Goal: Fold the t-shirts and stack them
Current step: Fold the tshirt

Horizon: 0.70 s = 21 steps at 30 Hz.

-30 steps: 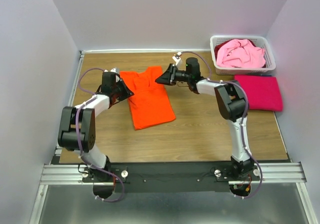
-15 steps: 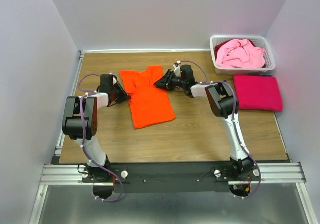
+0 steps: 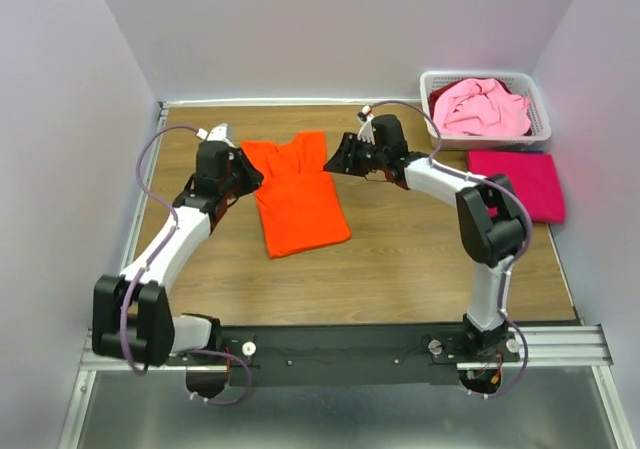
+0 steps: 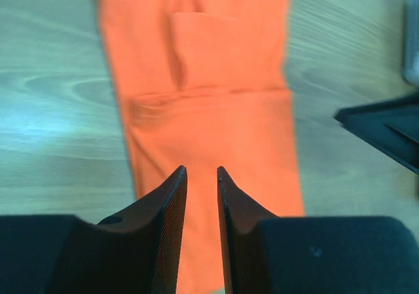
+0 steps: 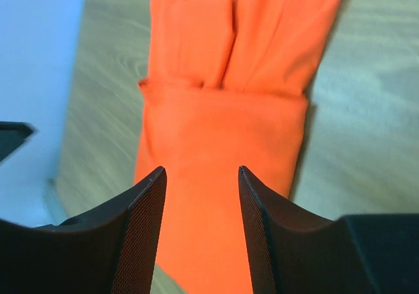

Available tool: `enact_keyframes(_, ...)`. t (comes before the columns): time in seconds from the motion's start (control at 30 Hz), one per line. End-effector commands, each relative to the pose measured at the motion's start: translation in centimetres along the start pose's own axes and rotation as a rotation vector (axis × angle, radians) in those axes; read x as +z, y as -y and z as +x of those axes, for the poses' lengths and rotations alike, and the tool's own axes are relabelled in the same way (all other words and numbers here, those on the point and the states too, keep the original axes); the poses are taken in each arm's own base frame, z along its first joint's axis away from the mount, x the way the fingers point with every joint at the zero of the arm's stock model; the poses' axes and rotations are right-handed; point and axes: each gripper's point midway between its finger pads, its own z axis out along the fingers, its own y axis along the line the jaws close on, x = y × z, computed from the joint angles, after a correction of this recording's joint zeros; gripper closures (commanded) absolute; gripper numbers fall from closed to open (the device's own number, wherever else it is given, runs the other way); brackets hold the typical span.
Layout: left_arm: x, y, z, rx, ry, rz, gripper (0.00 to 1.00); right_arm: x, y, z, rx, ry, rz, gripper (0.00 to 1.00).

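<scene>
The bright orange t-shirt (image 3: 297, 195) lies flat on the table, folded into a long strip with its sleeves turned in. It also shows in the left wrist view (image 4: 209, 104) and the right wrist view (image 5: 226, 130). My left gripper (image 3: 246, 174) hovers at its left edge, jaws slightly apart and empty (image 4: 201, 171). My right gripper (image 3: 336, 161) hovers at its upper right edge, open and empty (image 5: 201, 171). The magenta-red t-shirt (image 3: 517, 184) lies folded at the right. The pale pink t-shirt (image 3: 480, 107) is crumpled in the basket.
The white slotted basket (image 3: 431, 119) stands at the back right corner, just behind the magenta-red shirt. Walls close in the table on the left, back and right. Bare wood shows in front of the orange shirt.
Both arms have shifted and the left one has lifted its gripper a little off the orange shirt's side; the left arm now stretches out lower. The shirt lies as before.
</scene>
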Motion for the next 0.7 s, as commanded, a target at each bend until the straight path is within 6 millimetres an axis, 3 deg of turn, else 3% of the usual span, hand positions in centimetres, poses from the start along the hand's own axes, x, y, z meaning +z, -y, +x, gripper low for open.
enact_keyframes(0.0,-2.7,-1.1,4.4,0.123,-0.073,-0.129,0.63,-3.0,1.6,5.9,-0.139,-0.145,0.224,0.44)
enact_keyframes(0.13,-4.9,-1.2,7.7,0.125,-0.111,-0.13,0.58,-4.1,2.2,8.1,-0.251,-0.184,0.336,0.44)
enact_keyframes(0.17,-5.2,-1.9,8.8,0.117,-0.133,-0.143,0.57,-4.2,2.3,8.0,-0.27,-0.177,0.356,0.44)
enact_keyframes(0.23,-5.9,-2.3,9.2,0.114,-0.13,-0.148,0.57,-3.9,2.2,7.3,-0.307,-0.165,0.365,0.44)
enact_keyframes(0.3,-6.3,-2.6,8.5,0.113,-0.103,-0.174,0.55,-3.3,2.1,6.5,-0.333,-0.151,0.366,0.47)
enact_keyframes(0.37,-6.9,-2.4,7.2,0.129,-0.071,-0.185,0.43,-2.1,2.3,6.2,-0.37,-0.166,0.351,0.5)
enact_keyframes(0.4,-7.1,-2.3,6.7,0.146,-0.059,-0.19,0.35,-1.4,1.5,5.0,-0.394,-0.144,0.328,0.52)
enact_keyframes(0.6,-9.5,-2.2,2.3,0.137,0.101,-0.25,0.06,3.4,-0.1,2.9,-0.397,-0.128,0.227,0.55)
enact_keyframes(0.67,-9.9,-2.3,2.0,0.126,0.127,-0.254,0.02,4.7,-0.2,2.7,-0.386,-0.13,0.206,0.57)
